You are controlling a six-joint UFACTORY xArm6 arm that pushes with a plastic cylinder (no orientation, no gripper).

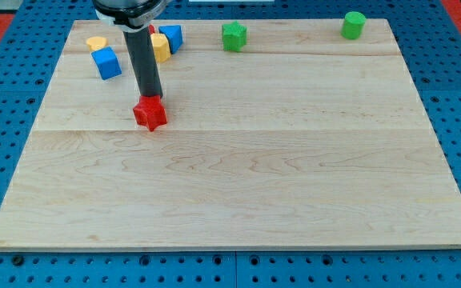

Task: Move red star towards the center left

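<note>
Pale wooden board is seen lying on a blue perforated table, with a red patch at the far left corner.

Far left cluster: a yellow rounded block is seen nearest the board's far left corner, with a blue cube just beside it on the near side, possibly touching. Right of the rod, a second yellow block is partly hidden by it, and a blue block sits touching or nearly touching it on the far right side.

Dark straight rod is seen coming down from the top of the view. My tip is placed at the far edge of the red star block, apparently in contact with it. No claw is fitted, so no open or closed state can be told.

The red star is located left of centre, in the far half of the board, well apart from the left edge.

Further right along the far edge: a green star-like block, then, well apart, a green cylinder-like block near the far right corner.
</note>
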